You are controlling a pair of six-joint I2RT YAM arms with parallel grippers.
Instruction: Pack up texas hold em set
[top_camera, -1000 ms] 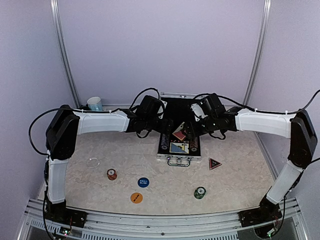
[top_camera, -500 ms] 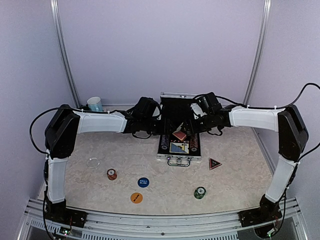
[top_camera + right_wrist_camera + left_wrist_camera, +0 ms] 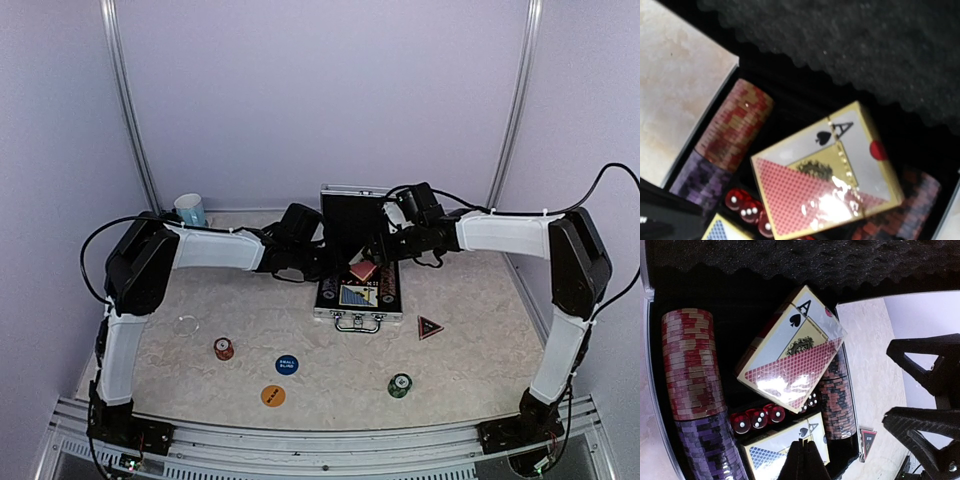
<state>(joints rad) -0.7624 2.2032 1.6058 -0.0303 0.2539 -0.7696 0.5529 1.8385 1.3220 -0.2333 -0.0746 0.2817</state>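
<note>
the red-backed card deck [image 3: 792, 347] lies crooked in the open case [image 3: 358, 318], toward its hinge edge. one long side is propped on the right-hand chip row [image 3: 837, 400], so it sits tilted rather than flat in its slot, above the red dice [image 3: 757, 417] and the blue deck [image 3: 785, 452]. it looks like a light, stiff little box, but the glossy wrap will probably be slippery, so the safest hold is likely a pinch across its two long edges near the middle, or a nudge on the raised corner to tip it down. the left gripper [image 3: 801, 460] is fully closed with nothing between its fingers. it hovers over the case's front half, with the deck just ahead of its tips and not touching. the right gripper [image 3: 892, 384] stands wide apart and empty, over the case's right half, just right of and above the deck. the triangular marker [image 3: 430, 327] rests on the worktop by the case's front right corner.
</note>
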